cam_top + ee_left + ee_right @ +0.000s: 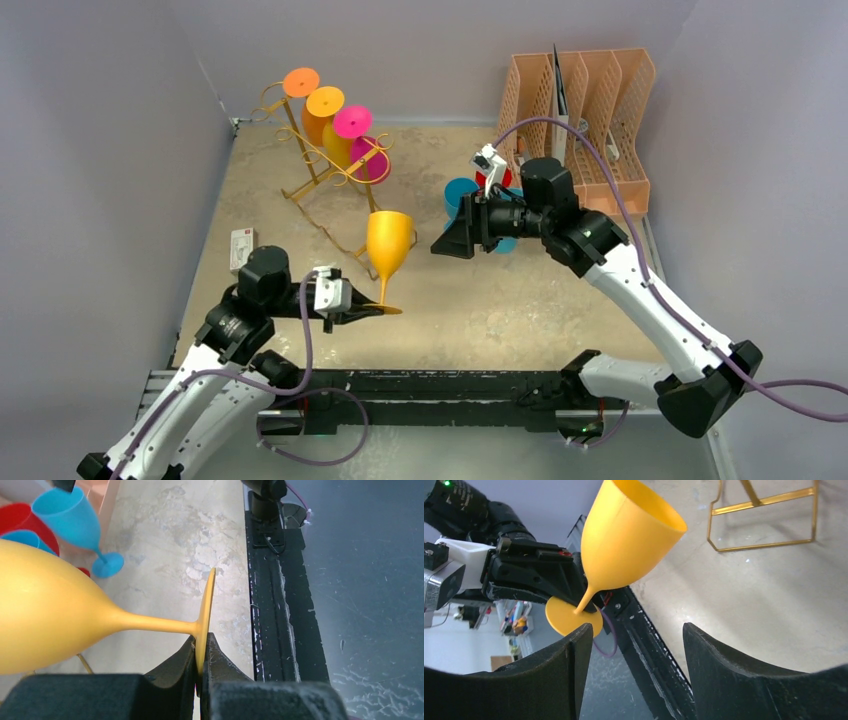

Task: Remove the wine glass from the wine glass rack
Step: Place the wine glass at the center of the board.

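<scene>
Wine glass (pixel 389 240) smooth yellow, disc foot pinched in left hand (pixel 201 659); right hand (pixel 636 627) spread.

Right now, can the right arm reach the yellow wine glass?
Probably yes: the right fingers stand open, facing the yellow wine glass with nothing between; the left fingers pinch only its foot, leaving the bowl free.

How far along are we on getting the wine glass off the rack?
Done: the yellow wine glass is clear of the gold rack, which holds three other glasses. In hand: the left end effector grips the rim of its foot, bowl up and leaning. The right end effector is open and empty. Left: set it down; the foot is still above the table.
</scene>
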You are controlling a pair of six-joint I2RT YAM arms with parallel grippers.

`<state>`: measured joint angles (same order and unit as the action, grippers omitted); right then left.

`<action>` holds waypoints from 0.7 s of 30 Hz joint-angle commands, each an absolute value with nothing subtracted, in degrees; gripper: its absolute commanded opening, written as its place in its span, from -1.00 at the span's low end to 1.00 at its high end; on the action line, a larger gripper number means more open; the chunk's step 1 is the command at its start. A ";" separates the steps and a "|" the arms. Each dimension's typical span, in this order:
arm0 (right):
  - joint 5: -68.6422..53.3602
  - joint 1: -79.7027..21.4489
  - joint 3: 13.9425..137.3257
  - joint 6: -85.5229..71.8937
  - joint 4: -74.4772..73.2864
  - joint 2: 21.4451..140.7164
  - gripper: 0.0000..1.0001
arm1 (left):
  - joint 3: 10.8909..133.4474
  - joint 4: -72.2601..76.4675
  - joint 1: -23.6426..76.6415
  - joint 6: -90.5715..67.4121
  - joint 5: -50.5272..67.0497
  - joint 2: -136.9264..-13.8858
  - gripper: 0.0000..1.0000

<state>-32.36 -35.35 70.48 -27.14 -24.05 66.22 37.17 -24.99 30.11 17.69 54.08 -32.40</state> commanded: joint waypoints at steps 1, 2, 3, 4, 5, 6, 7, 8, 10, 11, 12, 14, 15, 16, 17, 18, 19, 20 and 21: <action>-39.85 -35.55 72.59 -25.92 -20.39 67.37 0.38 | 37.87 -24.43 30.26 27.42 60.97 -32.31 -1.00; -40.69 -35.51 72.75 -25.88 -19.75 67.71 0.38 | 37.69 -24.69 30.28 27.83 61.68 -32.53 -1.00; -41.27 -35.51 73.07 -25.85 -19.40 68.02 0.38 | 37.62 -25.33 30.26 28.42 62.62 -32.89 -1.00; -41.50 -35.52 73.49 -25.70 -19.34 68.24 0.39 | 37.87 -26.79 30.25 29.66 63.76 -33.18 -1.00; -41.42 -35.55 73.94 -25.29 -19.60 68.42 0.39 | 38.26 -29.01 30.26 31.48 65.64 -33.40 -1.00; -40.37 -35.52 74.70 -23.79 -20.99 68.33 0.39 | 38.60 -31.11 30.31 33.87 67.70 -33.39 -1.00; -38.66 -35.52 75.45 -22.16 -22.64 68.09 0.40 | 38.51 -32.03 30.26 34.77 69.21 -33.23 -1.00; -37.10 -35.51 76.06 -20.91 -23.73 67.73 0.41 | 38.05 -31.78 30.27 34.40 69.93 -32.86 -1.00; -36.80 -35.55 76.77 -19.61 -24.04 67.35 0.42 | 37.19 -30.72 30.29 33.65 71.02 -32.10 -1.00; -38.02 -35.54 77.31 -19.52 -24.00 67.73 0.42 | 37.10 -30.57 30.29 33.58 71.29 -31.80 -1.00; -39.51 -35.56 77.77 -19.98 -24.04 68.30 0.42 | 37.09 -30.51 30.28 33.69 71.40 -31.41 -1.00; -42.12 -35.51 78.82 -21.63 -23.98 69.70 0.42 | 37.01 -30.33 30.23 33.75 71.55 -31.13 -1.00; -42.57 -35.55 79.18 -22.01 -23.59 70.29 0.42 | 36.93 -30.27 30.27 33.66 71.90 -31.25 -1.00; -43.35 -35.58 79.30 -21.77 -23.33 70.83 0.42 | 36.85 -30.31 30.27 33.60 72.43 -31.44 -1.00; -44.98 -35.59 79.13 -22.66 -22.52 71.29 0.42 | 36.83 -30.32 30.24 33.61 73.23 -31.65 -1.00; -46.41 -35.58 78.95 -23.68 -21.59 71.62 0.41 | 36.83 -30.41 30.23 33.62 73.85 -31.88 -1.00; -47.56 -35.59 78.88 -24.41 -21.01 71.96 0.40 | 36.78 -30.41 30.23 33.62 74.31 -32.17 -1.00; -48.89 -35.60 78.73 -25.39 -20.31 72.18 0.38 | 36.74 -30.48 30.29 33.62 74.49 -32.29 -1.00; -50.42 -35.60 78.55 -26.45 -19.51 72.42 0.36 | 36.74 -30.54 30.26 33.60 74.46 -32.53 -1.00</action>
<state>-43.09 -35.35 77.54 -23.27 -22.68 71.13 37.01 -31.09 30.09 31.20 70.30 -31.73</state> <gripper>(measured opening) 0.695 0.012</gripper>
